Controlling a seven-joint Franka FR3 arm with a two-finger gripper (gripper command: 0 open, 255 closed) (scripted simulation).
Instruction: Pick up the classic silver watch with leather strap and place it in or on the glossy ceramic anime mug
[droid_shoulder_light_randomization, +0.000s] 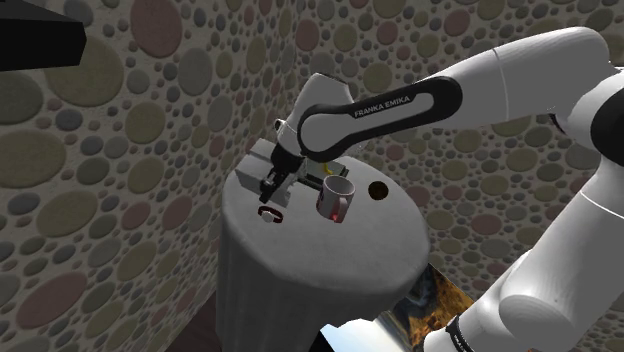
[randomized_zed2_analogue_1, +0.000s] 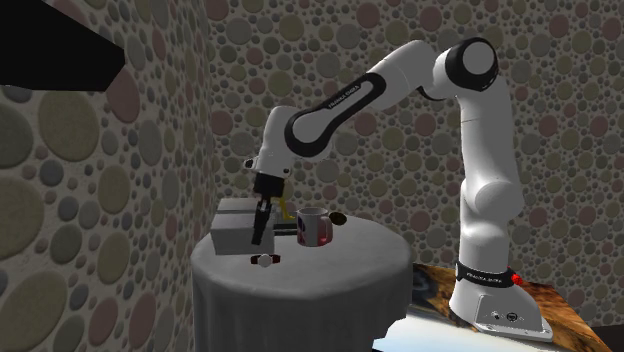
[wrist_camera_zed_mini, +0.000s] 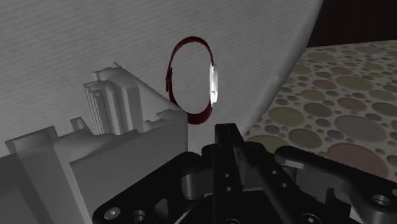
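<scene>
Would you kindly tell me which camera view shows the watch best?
The wrist view: the watch lies close, its dark red strap loop and silver face distinct. In the shoulder view and second exterior view it is a small shape on the table.

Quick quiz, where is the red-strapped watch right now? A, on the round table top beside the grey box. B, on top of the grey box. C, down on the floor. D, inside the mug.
A: the watch rests on the round table right beside the grey box, apart from the mug.
</scene>
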